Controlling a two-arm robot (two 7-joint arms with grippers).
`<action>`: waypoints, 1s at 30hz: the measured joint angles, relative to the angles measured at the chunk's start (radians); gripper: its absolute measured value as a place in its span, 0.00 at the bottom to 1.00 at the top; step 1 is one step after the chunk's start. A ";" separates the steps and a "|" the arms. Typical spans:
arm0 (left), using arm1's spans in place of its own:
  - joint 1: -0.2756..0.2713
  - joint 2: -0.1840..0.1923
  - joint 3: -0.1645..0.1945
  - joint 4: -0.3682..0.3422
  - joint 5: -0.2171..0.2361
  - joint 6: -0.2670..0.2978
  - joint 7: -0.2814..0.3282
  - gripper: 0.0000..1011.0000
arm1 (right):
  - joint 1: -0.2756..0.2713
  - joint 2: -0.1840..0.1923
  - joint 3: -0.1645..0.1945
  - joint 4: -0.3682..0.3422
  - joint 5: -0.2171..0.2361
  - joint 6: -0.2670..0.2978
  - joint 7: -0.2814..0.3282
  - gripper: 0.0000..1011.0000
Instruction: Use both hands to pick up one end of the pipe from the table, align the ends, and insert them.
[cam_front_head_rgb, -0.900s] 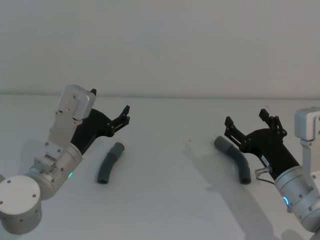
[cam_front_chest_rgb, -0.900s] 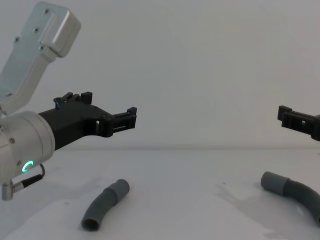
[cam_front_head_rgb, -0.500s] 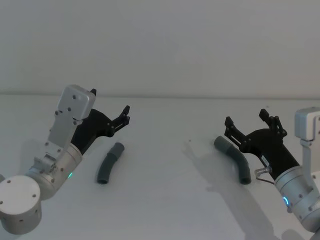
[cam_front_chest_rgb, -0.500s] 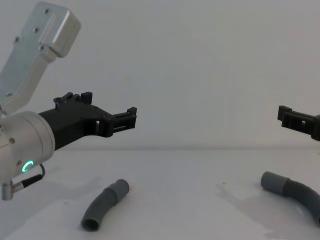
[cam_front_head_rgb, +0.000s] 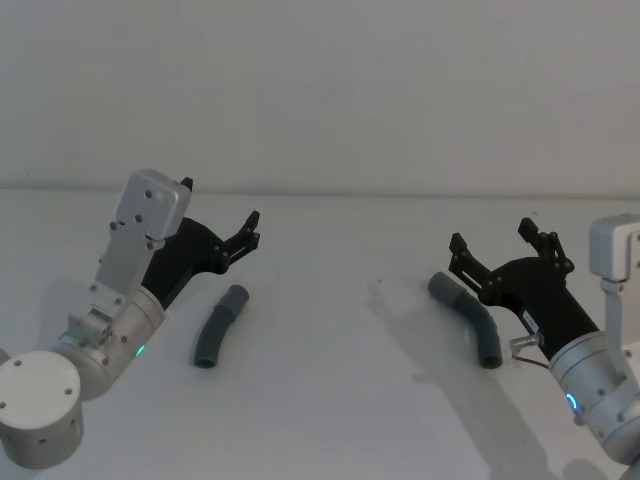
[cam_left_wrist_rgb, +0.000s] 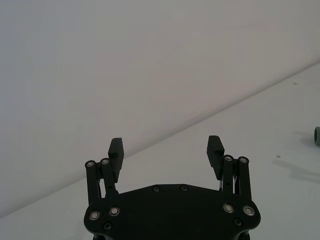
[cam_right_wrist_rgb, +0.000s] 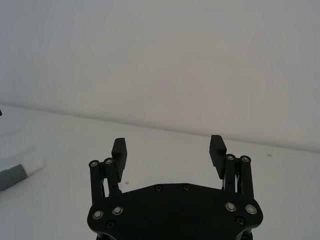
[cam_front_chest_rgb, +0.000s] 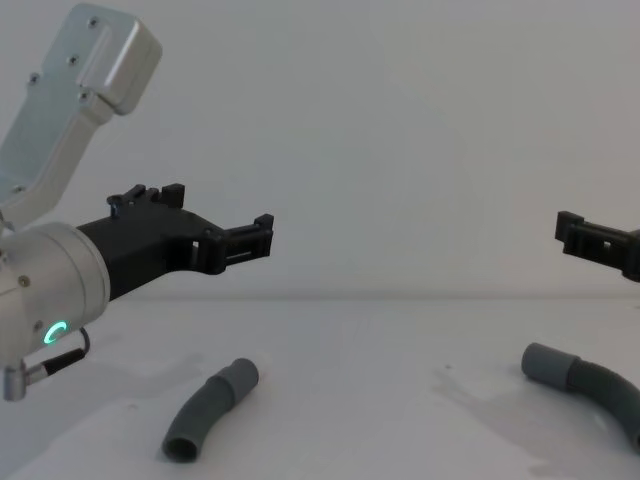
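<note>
Two hose pieces lie well apart on the table (cam_front_head_rgb: 330, 400): short hose (cam_front_head_rgb: 219, 328) on my left, longer hose (cam_front_head_rgb: 468, 318) on my right. Above them hover my left gripper (cam_left_wrist_rgb: 165, 147) and right gripper (cam_right_wrist_rgb: 169, 146), both spread wide, empty.

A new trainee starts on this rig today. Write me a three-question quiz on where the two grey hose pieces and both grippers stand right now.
1. True or false: the black two-fingered left gripper is holding the short curved dark grey ribbed hose piece.
2. How do the jaws of the black two-fingered right gripper stand? A) open and empty B) shut on a hose C) shut and empty
3. Fill in: the longer dark grey ribbed hose piece lies on the plain white table on the robot's ____ side.

Key: 1 false, the short piece lies free on the table; 2 A; 3 right.
</note>
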 joint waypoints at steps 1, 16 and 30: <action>0.000 0.000 0.000 0.000 0.000 0.000 0.000 0.99 | 0.000 0.000 0.000 0.000 0.000 0.000 0.000 0.99; 0.000 0.000 0.000 0.000 0.000 0.000 0.000 0.99 | 0.000 0.000 0.000 0.000 0.000 0.000 0.000 0.99; 0.000 0.000 0.000 0.000 0.000 0.000 0.000 0.99 | 0.000 0.000 0.000 0.000 0.000 0.000 0.000 0.99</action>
